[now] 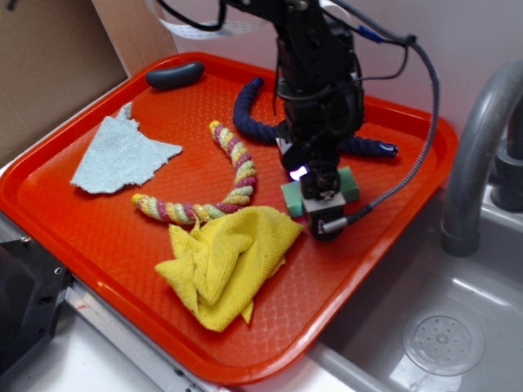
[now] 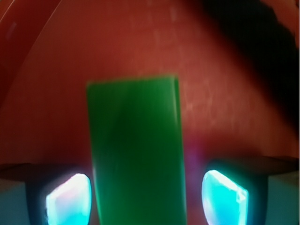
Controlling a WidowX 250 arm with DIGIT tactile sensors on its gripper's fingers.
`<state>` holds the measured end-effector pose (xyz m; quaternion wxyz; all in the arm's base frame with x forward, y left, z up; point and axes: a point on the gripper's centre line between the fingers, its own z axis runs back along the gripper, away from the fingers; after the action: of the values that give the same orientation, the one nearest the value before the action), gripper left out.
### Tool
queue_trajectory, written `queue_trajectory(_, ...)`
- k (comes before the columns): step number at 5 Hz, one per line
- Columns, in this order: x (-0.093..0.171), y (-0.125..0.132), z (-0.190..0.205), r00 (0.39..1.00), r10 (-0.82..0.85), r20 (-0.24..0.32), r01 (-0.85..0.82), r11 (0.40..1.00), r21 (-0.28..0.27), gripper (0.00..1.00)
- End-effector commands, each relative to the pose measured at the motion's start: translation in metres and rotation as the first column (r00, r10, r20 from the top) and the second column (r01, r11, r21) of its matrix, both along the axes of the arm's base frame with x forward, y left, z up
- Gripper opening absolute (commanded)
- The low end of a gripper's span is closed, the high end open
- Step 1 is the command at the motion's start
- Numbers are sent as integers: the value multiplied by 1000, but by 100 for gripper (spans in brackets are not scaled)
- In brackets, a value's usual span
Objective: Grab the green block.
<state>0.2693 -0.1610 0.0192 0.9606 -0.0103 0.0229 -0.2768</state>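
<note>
Green block, flat-faced rectangle, between spread pincer pads.

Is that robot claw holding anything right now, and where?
Nothing yet. The open jaws straddle the green block on its long sides, with gaps showing either side.

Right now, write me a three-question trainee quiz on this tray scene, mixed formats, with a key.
1. True or false: the green block lies between the fingers of the gripper.
2. Multiple choice: what lies directly beside the yellow cloth on the orange tray? A) the dark oval object B) the striped rope C) the faucet
3. Fill in: the pale blue cloth scrap lies toward the tray's ____ side in the exterior view.

Key: 1 true, the pads flank it, with a gap visible on each side; 2 B; 3 left.
</note>
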Motion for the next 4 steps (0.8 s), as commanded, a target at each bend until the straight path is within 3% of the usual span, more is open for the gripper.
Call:
queue_trajectory(1, -21, -18, -6, 1000, -14, 10, 14, 1000, 23, 0)
queue_trajectory(2, -27, -20, -1, 1000, -3, 15, 2, 999, 43, 0)
queue_trajectory(3, -32, -6, 30, 996, 80, 35, -83, 993, 79, 0)
queue_trajectory(4, -42, 25, 78, 946, 324, 26, -325, 944, 64, 0)
